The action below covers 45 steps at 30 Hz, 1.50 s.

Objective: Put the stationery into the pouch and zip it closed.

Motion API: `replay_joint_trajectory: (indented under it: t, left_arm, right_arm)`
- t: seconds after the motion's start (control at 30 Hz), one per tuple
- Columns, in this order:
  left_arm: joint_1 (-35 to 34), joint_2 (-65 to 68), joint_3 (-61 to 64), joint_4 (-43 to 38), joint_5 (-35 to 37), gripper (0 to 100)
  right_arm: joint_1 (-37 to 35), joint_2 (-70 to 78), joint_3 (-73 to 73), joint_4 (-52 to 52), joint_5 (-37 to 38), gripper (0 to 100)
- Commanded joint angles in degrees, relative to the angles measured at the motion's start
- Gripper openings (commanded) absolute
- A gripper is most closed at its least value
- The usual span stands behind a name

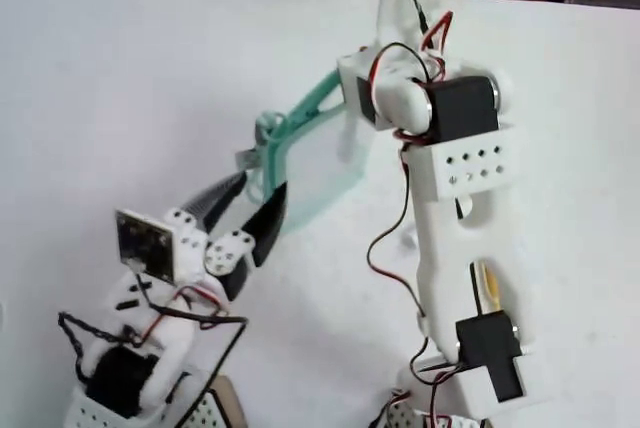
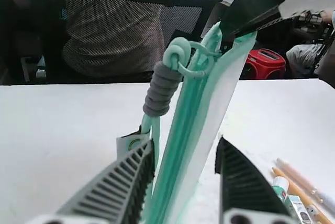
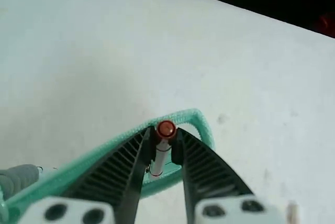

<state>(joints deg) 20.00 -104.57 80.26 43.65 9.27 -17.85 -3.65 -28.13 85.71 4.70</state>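
A translucent pouch [image 1: 320,173] with a green zip edge stands on its side on the white table. My left gripper [image 1: 263,186] is open around its near end, one finger on each side [image 2: 184,145]. A grey cord pull [image 2: 159,85] hangs at the zip. My right gripper [image 3: 165,137] is shut on a white pen with a red end [image 3: 166,130], at the pouch's green far edge [image 3: 199,122]. One of its black fingers [image 2: 255,1] shows at the pouch's far end. More pens and pencils [image 2: 293,187] lie on the table beside the pouch.
The right arm's white body [image 1: 465,208] stretches over the table's right half, with a yellow pencil [image 1: 487,286] showing beneath it. A wooden block [image 1: 228,400] sits by the left arm's base. A black mesh chair [image 2: 120,20] stands beyond the table's far edge.
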Motion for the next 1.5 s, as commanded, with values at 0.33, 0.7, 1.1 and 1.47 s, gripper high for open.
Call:
replay_joint_trajectory:
  t: [0.33,0.7,1.1,1.47]
  left_arm:
    - [5.14,0.57,9.32,-22.86,-11.78,17]
    - [-2.07,28.53,-9.49,-17.93,0.18,22]
    - [-1.71,23.69,-13.19,-5.54,0.35,22]
    - [-3.74,25.89,-8.26,-16.09,-6.24,23]
  right_arm:
    - [-0.48,-0.75,-0.09,1.54,0.70,1.9]
    - [-0.40,-0.75,0.26,1.54,0.70,1.9]
    - [0.04,-0.22,0.26,1.36,0.70,1.9]
    - [-0.22,-0.40,0.35,3.03,0.70,1.9]
